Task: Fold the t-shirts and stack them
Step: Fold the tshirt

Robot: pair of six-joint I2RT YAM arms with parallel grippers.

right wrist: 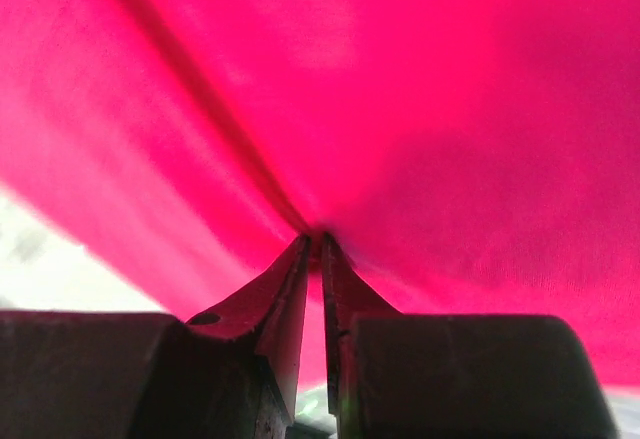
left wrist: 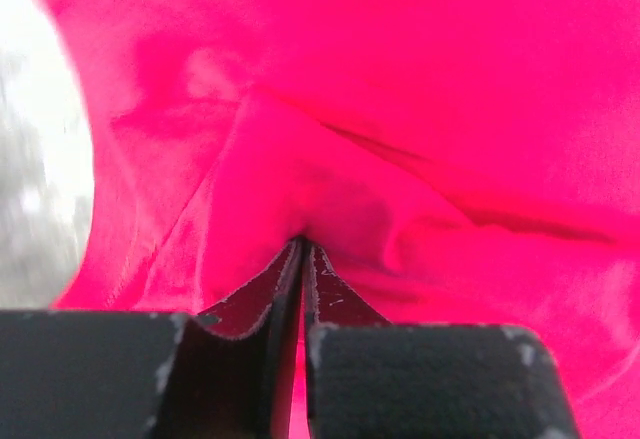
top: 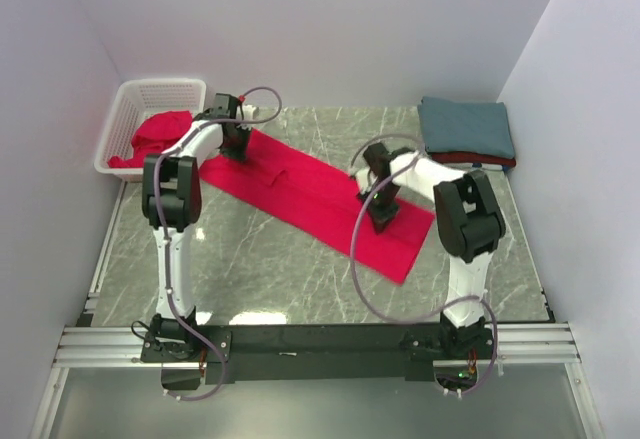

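Observation:
A bright red t-shirt (top: 320,197) lies as a long folded band slanting across the marble table, from far left to near right. My left gripper (top: 238,149) is shut on a pinch of its far left end; close up, the cloth (left wrist: 330,149) bunches into the closed tips of that gripper (left wrist: 301,244). My right gripper (top: 383,217) is shut on the cloth near the band's right end, and the red fabric (right wrist: 400,109) is drawn into folds at its tips (right wrist: 316,241). A folded teal-blue t-shirt (top: 466,125) lies on a darker red one (top: 478,159) at the far right.
A white lattice basket (top: 128,109) at the far left corner holds more red cloth (top: 155,137). White walls close in the table on the left, back and right. The arms' bases stand on a rail at the near edge (top: 320,341).

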